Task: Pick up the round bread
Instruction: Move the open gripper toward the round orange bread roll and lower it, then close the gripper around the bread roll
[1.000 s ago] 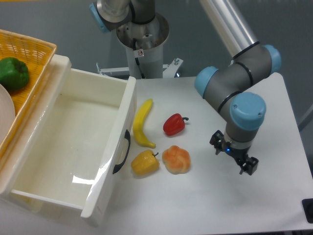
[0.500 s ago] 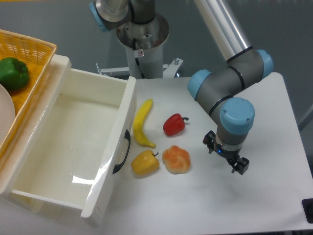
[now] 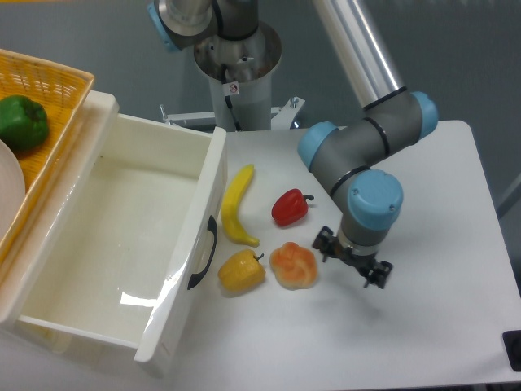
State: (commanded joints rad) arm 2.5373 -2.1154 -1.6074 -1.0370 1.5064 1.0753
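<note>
- One small round orange-tan bread bun with a knotted, lobed top [image 3: 294, 265] lies on the white table [image 3: 456, 204], near the middle of its near half.
- Smooth yellow bell pepper with a stem [image 3: 241, 271] sits just left of the bun; the two are close, contact uncertain.
- Red bell pepper [image 3: 289, 207] lies just beyond the bun, on the far side, apart from it.
- Yellow banana [image 3: 237, 205] lies left of the red pepper, running near-to-far beside the wall of the white open drawer [image 3: 122, 236].
- Black two-finger gripper [image 3: 352, 264] hangs from the grey-and-blue arm, just right of the bun and low over the table; jaws spread apart, nothing between them, left tip near the bun's right edge but not clearly touching.
- Yellow woven basket [image 3: 49, 90] at far left holds a green bell pepper [image 3: 22, 121].
</note>
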